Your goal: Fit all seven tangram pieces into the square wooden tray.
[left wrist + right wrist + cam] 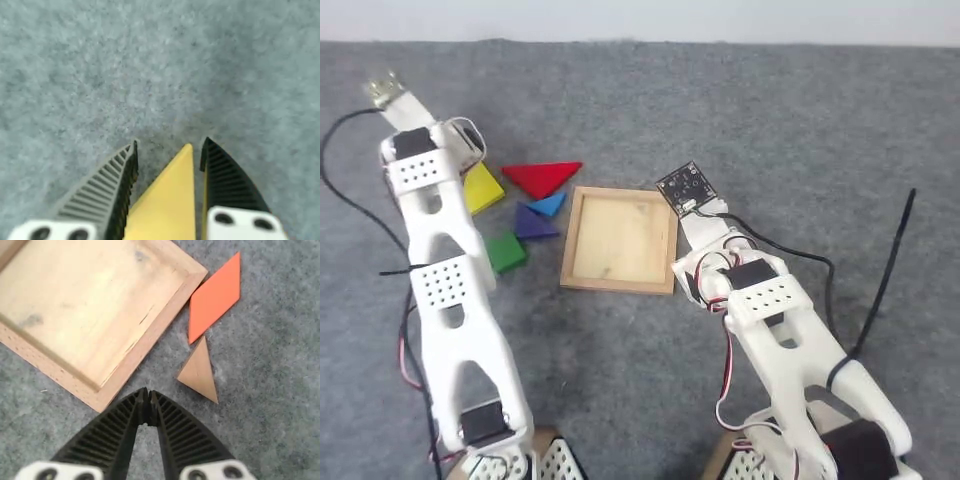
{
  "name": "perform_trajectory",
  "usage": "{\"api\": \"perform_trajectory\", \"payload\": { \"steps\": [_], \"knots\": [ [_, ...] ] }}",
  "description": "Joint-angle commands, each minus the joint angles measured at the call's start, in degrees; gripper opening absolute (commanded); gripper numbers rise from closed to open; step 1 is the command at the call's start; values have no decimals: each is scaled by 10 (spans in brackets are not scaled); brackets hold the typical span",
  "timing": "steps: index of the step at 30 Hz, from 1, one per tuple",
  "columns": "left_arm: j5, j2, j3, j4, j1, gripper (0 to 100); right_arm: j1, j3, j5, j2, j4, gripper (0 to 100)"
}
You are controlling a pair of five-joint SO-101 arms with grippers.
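On the grey carpet (pixel 800 120) the left arm (pixel 442 285) stretches along the left side toward the far edge. Its wrist view shows the left gripper (pixel 170 144) spread, one finger on each side of the yellow piece (pixel 167 205), whose tip lies between them. From above, that piece pokes out beside the arm. Just right of it, left of the carpet's middle, lie a red triangle (pixel 542 177), a blue triangle (pixel 550 204), a purple triangle (pixel 533 224) and, nearer the front edge, a green square (pixel 505 251). The tray (pixel 568 235) sits about mid-carpet, apart from these pieces. From above, the right arm (pixel 775 305) covers the carpet by the tray's right side. The right wrist view fills that in: the right gripper (pixel 146 391) is pressed together on nothing, over the carpet just off a tray corner, with an orange parallelogram (pixel 215 297) just beside the rim and a tan triangle (pixel 200 372) just beside that.
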Motion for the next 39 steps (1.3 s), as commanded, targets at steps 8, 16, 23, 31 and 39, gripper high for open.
{"api": "perform_trajectory", "payload": {
  "steps": [8,16,23,31,39],
  "knots": [
    [-279,-12,13,95,40,71,10,-24,-4,-9,-6,13],
    [-444,-13,-25,199,43,70,10,-24,-4,-9,-6,13],
    [-508,-43,-7,198,40,70,24,-26,-4,-9,-10,13],
    [-581,-252,317,196,61,71,28,-27,-4,-10,-11,13],
    [-658,-425,567,186,54,70,28,-27,-4,-10,-10,13]
  ]
}}
